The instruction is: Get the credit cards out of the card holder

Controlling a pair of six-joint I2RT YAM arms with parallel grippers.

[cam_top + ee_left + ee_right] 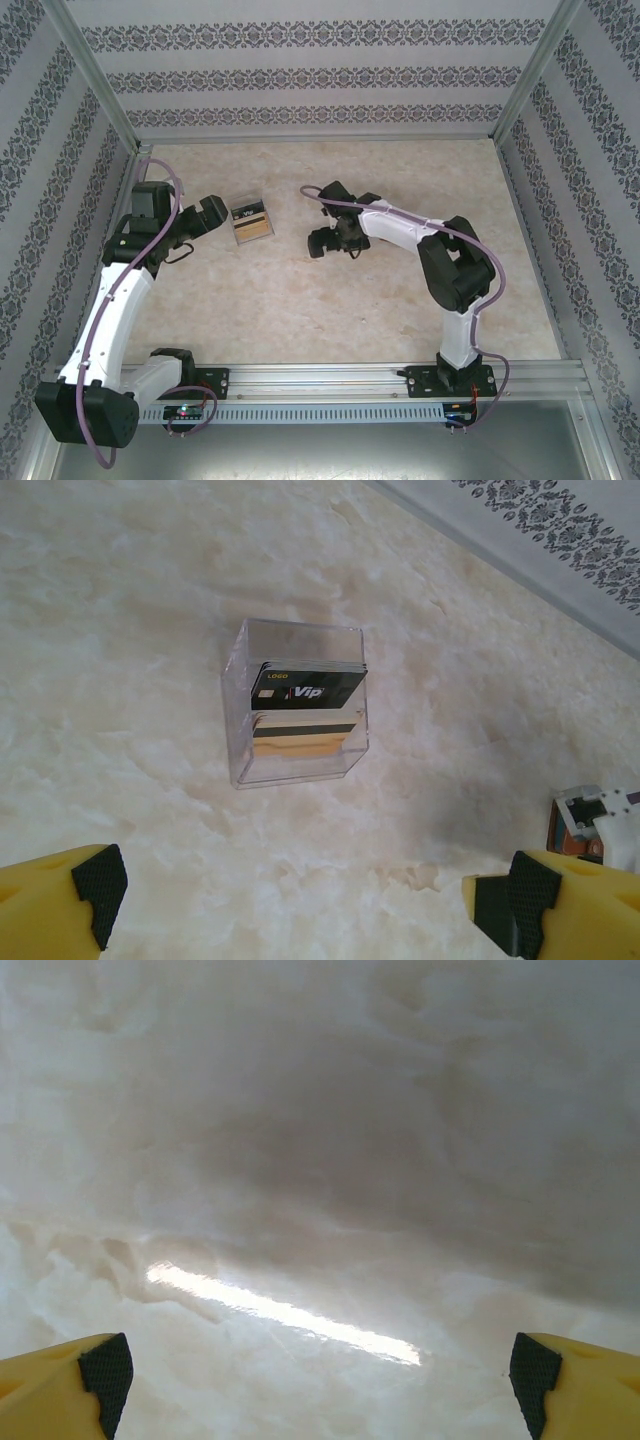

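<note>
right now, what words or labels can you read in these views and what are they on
"Vip": white, on the black card in the clear plastic box.
"LOGO": small gold print, that card's upper left corner.
Gold card with a dark stripe below it: no readable text.

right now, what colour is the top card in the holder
Black top card with white Vip lettering; left wrist view.

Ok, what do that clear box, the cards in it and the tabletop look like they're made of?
Clear box: see-through, glossy, likely rigid plastic or acrylic. Cards: thin, stacked, printed glossy black and gold, probably plastic. Tabletop: cream, veined, marble-look with a glare streak, so polished; stone or laminate, unclear.
</note>
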